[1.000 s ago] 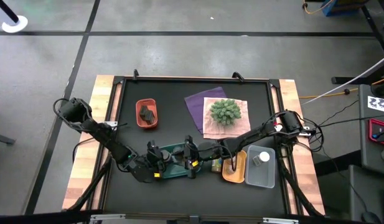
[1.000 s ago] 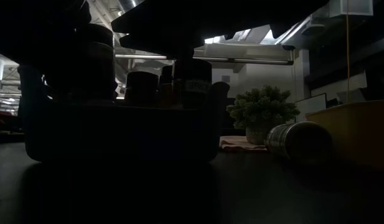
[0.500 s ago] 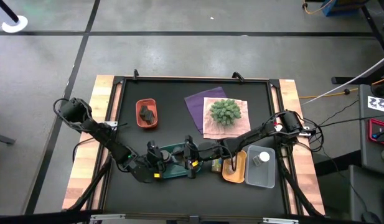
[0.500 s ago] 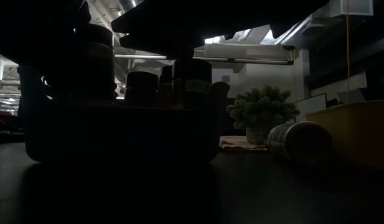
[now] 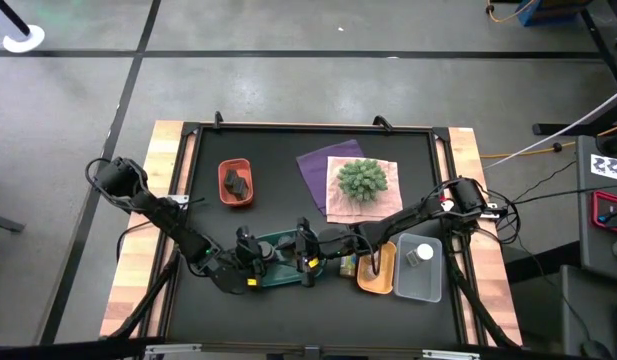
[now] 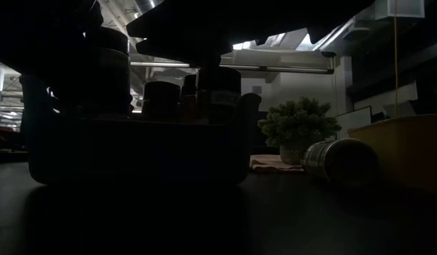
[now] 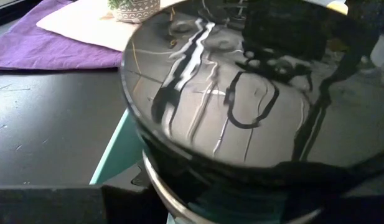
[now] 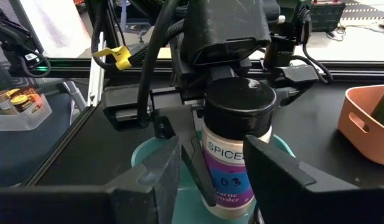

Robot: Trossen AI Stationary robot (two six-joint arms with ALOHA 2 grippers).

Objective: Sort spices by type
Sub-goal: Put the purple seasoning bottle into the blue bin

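Left end effector point(image 8: 232, 81) gripping spice jar point(image 8: 236, 155), teal tray point(image 8: 145, 155)

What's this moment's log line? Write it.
left gripper: gripping spice jar | right gripper: part open by same jar | place: at teal tray

Taking the high view as a clock face centred on the table point(image 5: 208, 215), the plant point(image 5: 361, 180) stands on a cloth point(image 5: 323, 172) toward one o'clock. A small tray point(image 5: 235, 184) holding lumpy pieces point(image 5: 236, 182) sits toward ten o'clock. Toward eight o'clock, a tray point(image 5: 285, 260) with jars point(image 6: 161, 100) in it lies near the middle. Both grippers meet over it, the left gripper point(image 5: 258, 256) from eight o'clock, the right gripper point(image 5: 304, 254) from three o'clock. A jar point(image 5: 345, 265) lies on its side just beyond that tray toward four o'clock, then a bowl-like tray point(image 5: 377, 279), then a tub point(image 5: 419, 284) with a capped jar point(image 5: 419, 254) inside, toward four o'clock.
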